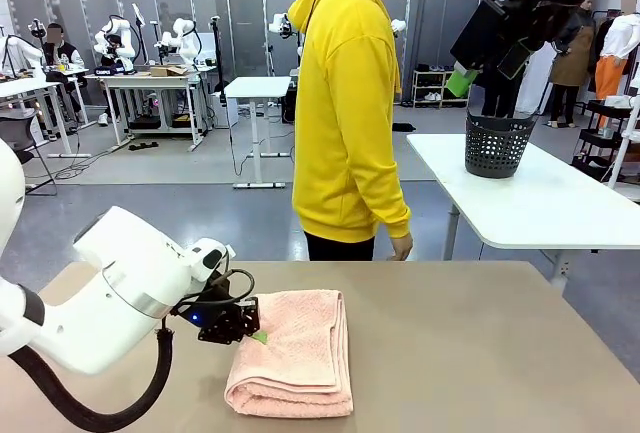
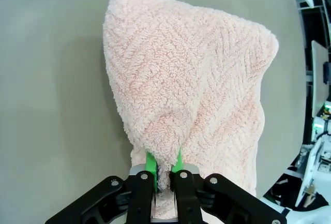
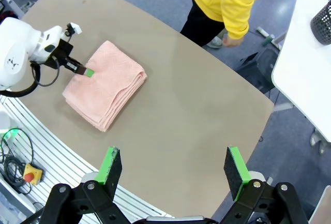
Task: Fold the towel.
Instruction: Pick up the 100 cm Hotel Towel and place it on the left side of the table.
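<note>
The salmon-pink towel (image 1: pixel 295 353) lies folded into a thick stack on the tan table (image 1: pixel 480 353), left of centre. My left gripper (image 1: pixel 258 335) is at the towel's left edge. In the left wrist view its green pads (image 2: pixel 151 164) pinch a raised fold of the towel (image 2: pixel 191 94) between them, nearly together. My right gripper (image 1: pixel 465 81) hangs high at the upper right, far from the towel. In the right wrist view it (image 3: pixel 171 167) stands wide open with nothing in it, looking down on the towel (image 3: pixel 106 84) and the left gripper (image 3: pixel 88 72).
A person in a yellow hoodie (image 1: pixel 345 103) stands at the table's far edge, one hand (image 1: pixel 402 246) hanging by the rim. A black perforated basket (image 1: pixel 497 143) sits on a separate white table behind. The right half of the tan table is bare.
</note>
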You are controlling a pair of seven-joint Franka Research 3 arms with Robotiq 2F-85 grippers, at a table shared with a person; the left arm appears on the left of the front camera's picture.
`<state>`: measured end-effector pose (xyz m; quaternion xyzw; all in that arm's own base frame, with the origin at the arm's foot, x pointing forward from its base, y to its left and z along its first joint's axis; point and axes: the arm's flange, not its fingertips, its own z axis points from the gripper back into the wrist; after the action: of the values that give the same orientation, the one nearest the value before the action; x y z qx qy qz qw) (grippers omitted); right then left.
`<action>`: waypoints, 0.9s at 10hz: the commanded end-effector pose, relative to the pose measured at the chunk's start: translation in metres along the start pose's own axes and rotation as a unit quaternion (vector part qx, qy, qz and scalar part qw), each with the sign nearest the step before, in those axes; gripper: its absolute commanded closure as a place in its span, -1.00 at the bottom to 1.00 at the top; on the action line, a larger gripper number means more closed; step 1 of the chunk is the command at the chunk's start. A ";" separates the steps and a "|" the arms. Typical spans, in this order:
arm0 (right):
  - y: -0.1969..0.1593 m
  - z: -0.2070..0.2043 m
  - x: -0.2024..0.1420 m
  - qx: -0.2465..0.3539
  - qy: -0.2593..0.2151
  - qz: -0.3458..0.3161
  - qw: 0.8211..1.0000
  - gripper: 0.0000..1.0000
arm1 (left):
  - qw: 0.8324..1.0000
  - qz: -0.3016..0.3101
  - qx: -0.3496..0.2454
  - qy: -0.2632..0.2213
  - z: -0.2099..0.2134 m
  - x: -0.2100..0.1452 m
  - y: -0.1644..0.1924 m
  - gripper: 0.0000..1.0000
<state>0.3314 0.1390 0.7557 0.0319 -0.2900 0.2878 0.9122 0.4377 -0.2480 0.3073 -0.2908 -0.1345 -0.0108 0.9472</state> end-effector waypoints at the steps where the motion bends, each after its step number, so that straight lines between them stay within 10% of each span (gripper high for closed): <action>1: -0.001 0.000 0.000 -0.005 0.002 -0.003 1.000 -1.00 | 1.000 0.005 -0.003 -0.013 0.026 0.004 0.004 1.00; 9: -0.001 0.000 0.000 -0.005 0.002 -0.003 1.000 -1.00 | 0.999 -0.029 -0.013 0.001 0.174 0.008 0.144 1.00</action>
<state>0.3316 0.1384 0.7563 0.0322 -0.2905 0.2872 0.9122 0.4182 -0.0558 0.3630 -0.2848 -0.1422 -0.0244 0.9477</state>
